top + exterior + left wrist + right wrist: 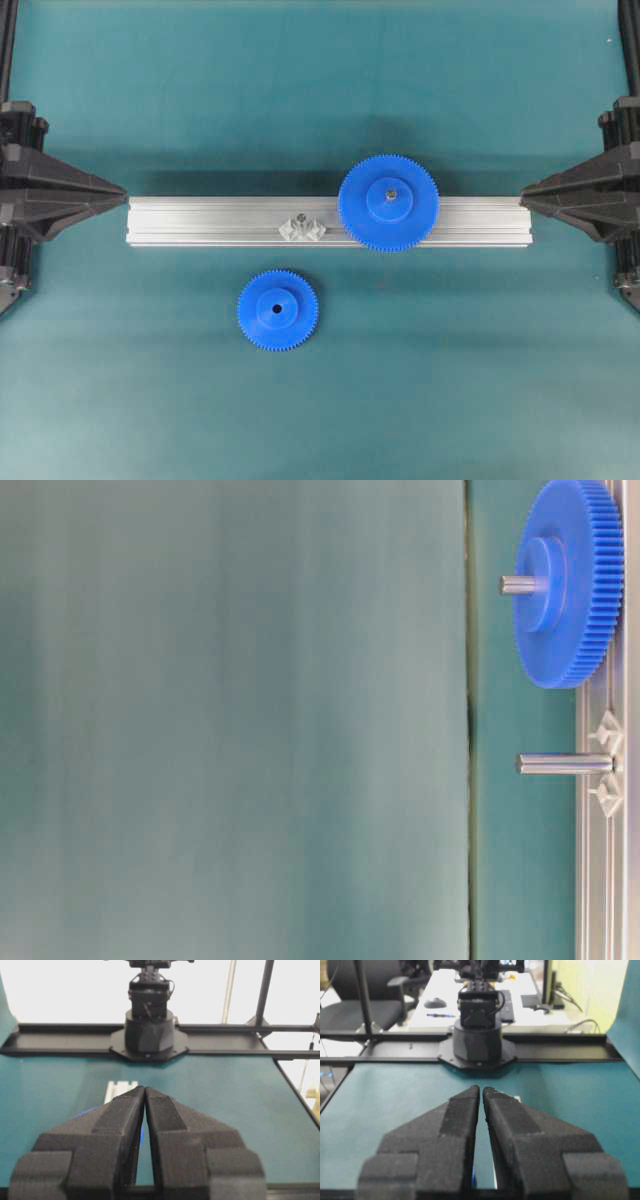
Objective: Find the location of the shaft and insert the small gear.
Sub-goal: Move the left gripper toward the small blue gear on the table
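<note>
I found the small gear (277,310) lying flat, nearer my left end effector (122,190) than the right (524,190); both were pinched shut, empty; the shaft (299,221) stood upright.

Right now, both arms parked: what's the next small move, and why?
Probably open the left gripper and bring it toward the small gear. Both it and the right gripper are shut and hold nothing; that gear lies flat on the mat, left of centre, while the bare shaft on the aluminium rail is unfilled.
</note>
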You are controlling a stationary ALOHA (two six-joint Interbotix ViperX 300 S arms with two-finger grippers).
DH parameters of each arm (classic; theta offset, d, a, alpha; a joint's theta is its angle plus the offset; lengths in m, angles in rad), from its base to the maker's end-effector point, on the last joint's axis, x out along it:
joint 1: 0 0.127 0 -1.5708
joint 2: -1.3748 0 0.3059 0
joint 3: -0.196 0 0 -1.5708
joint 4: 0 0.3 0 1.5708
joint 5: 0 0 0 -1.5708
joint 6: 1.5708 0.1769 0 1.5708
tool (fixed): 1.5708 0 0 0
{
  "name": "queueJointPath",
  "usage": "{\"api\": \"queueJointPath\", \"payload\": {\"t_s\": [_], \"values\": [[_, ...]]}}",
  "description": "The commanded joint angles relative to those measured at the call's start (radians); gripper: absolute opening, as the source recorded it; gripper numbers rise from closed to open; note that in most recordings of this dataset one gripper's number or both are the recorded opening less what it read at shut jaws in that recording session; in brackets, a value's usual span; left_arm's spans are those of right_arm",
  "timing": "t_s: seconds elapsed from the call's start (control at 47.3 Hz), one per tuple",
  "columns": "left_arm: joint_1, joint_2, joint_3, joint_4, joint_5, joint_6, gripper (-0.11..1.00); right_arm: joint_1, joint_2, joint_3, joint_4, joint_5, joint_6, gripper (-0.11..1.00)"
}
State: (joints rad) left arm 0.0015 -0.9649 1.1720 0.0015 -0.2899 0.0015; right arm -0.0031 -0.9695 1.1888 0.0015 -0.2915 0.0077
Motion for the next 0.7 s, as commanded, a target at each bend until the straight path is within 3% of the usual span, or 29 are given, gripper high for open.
{"api": "queueJointPath", "payload": {"t_s": [0.0,0.085,0.148,0.275,0.677], "values": [[-0.002,0.011,0.005,0.014,0.000,-0.023,0.11,-0.003,0.012,0.000,0.006,-0.012,0.000,0.16],[-0.002,0.009,0.000,0.014,0.014,-0.043,0.07,-0.005,0.008,0.012,0.031,-0.008,0.011,0.21],[-0.002,0.009,-0.003,0.014,0.025,-0.052,0.01,-0.005,0.003,0.023,0.040,-0.005,0.028,0.12],[-0.011,0.023,-0.011,0.014,0.051,-0.055,0.00,-0.005,-0.002,0.038,0.040,0.000,0.061,0.02],[-0.046,0.167,-0.044,0.015,0.130,-0.055,0.00,-0.006,-0.005,0.060,0.040,0.107,0.101,0.01]]}}
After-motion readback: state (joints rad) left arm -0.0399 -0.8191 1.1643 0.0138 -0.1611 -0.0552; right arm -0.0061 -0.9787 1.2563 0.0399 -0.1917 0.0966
